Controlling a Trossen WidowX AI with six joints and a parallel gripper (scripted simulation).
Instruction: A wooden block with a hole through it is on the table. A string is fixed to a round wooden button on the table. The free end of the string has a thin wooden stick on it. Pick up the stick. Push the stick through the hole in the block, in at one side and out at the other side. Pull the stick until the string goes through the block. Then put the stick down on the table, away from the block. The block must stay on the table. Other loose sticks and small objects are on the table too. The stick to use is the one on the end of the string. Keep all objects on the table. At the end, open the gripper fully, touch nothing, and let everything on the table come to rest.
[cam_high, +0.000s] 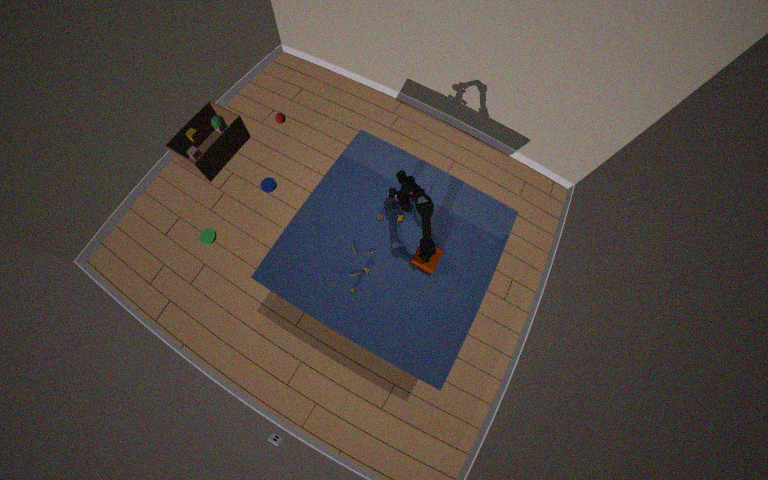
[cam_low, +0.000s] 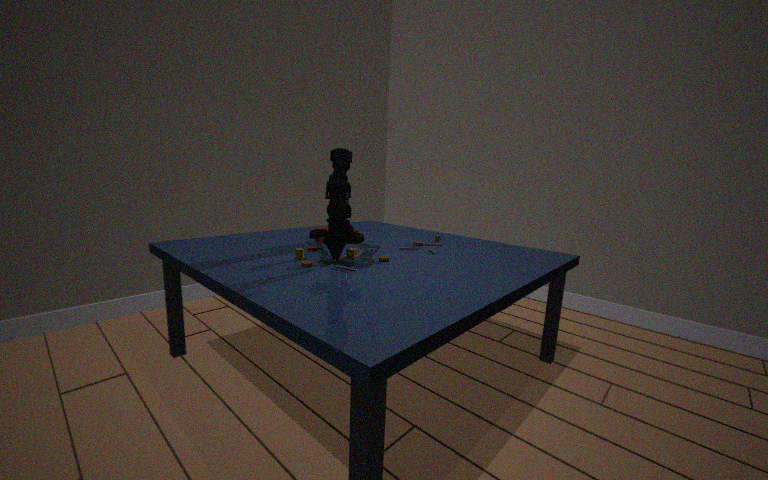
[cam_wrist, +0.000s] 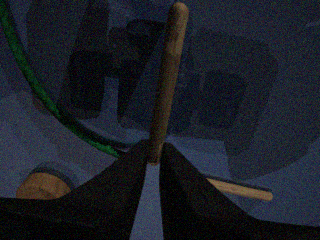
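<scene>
My gripper (cam_low: 336, 259) (cam_wrist: 155, 148) is shut on a thin wooden stick (cam_wrist: 168, 87), which points away from the fingertips. The green string (cam_wrist: 44, 102) curves from the upper left of the wrist view to the fingertips, near the stick's rear end. A round wooden piece (cam_wrist: 44, 186) lies left of the fingers; whether it is the button I cannot tell. A small yellow piece (cam_high: 399, 217) (cam_low: 351, 253), which looks like the block, stands beside the gripper; its hole is too small to see. In the top view, the arm hides the fingertips.
A loose stick (cam_wrist: 245, 190) lies partly behind the right finger. A round piece (cam_high: 379, 217) (cam_low: 384, 258) lies near the yellow piece. Another yellow piece (cam_low: 299, 254) stands on the gripper's other side. Several sticks and small pieces lie farther off, including a stick (cam_high: 354, 249). The table (cam_high: 317, 249) is blue.
</scene>
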